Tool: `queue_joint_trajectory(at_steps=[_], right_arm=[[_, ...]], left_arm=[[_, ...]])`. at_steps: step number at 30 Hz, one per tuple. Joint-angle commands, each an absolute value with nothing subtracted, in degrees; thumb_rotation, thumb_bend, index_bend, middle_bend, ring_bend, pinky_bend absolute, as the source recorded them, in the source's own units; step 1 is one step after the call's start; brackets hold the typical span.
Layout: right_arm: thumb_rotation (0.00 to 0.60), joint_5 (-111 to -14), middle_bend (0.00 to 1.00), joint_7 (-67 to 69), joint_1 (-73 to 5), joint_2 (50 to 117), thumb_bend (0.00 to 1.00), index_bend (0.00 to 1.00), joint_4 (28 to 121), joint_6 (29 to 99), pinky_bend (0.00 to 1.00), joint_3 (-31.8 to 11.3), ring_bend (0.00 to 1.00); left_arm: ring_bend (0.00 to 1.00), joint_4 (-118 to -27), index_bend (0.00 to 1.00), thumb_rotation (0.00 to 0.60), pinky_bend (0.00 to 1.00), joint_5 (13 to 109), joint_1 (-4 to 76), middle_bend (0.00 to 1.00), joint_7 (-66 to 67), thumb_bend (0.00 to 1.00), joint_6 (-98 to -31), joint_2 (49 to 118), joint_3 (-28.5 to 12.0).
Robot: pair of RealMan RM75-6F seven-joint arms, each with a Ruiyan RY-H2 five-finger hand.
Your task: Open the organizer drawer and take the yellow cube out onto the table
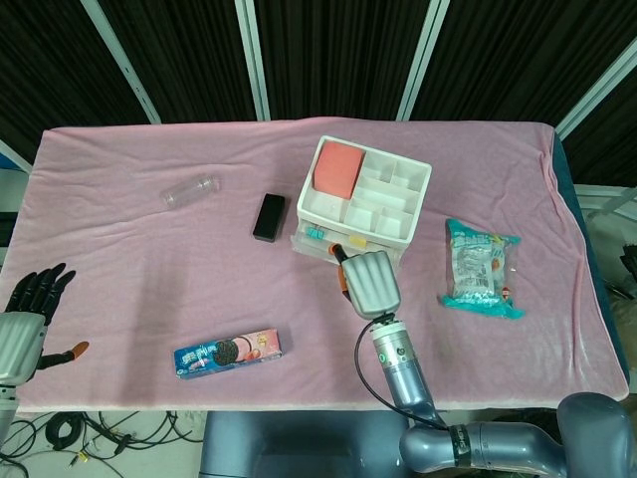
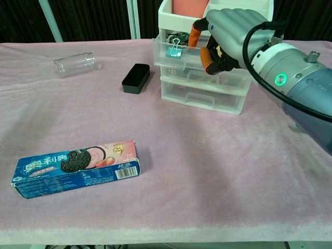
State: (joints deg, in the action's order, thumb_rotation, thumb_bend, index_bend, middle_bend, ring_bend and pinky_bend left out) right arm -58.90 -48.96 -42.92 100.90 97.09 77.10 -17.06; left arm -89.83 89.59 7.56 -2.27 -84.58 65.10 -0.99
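Note:
The white organizer (image 1: 306, 189) with clear drawers (image 2: 202, 96) stands mid-table. Its top drawer (image 2: 179, 58) is pulled partly out, and a teal binder clip (image 2: 174, 50) shows inside it. My right hand (image 2: 233, 33) grips that drawer's front with curled fingers; in the head view this hand (image 1: 370, 282) sits just in front of the organizer. A small pale cube shows faintly in the middle drawer. A yellow cube is visible in the top drawer. My left hand (image 1: 25, 309) hangs at the table's lower left edge, fingers apart and holding nothing.
A pink block (image 1: 338, 167) fills one top tray compartment. A black box (image 2: 136, 78) and a clear jar (image 2: 75, 63) lie left of the organizer. A cookie pack (image 2: 78, 167) lies near the front edge, and a teal snack bag (image 1: 482, 267) lies to the right.

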Motion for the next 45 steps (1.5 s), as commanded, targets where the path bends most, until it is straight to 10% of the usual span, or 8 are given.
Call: queue_joint_trajectory(at_steps=[1, 45], right_arm=[[0.6, -58.2, 0.83, -49.9, -43.0, 100.6, 0.63, 0.41, 98.0, 77.2, 0.85, -17.0, 0.92], [0.6, -57.1, 0.83, -53.6, -42.7, 99.3, 0.63, 0.48, 105.0, 79.0, 0.85, -14.5, 0.91]], left_arm=[[0.0, -89.8, 0.0, 0.6, 0.0, 89.6, 7.6, 0.0, -2.3, 0.0, -84.5, 65.1, -1.0], [0.0, -90.0, 0.0, 0.6, 0.0, 89.2, 7.6, 0.0, -2.3, 0.0, -84.5, 65.0, -1.1]])
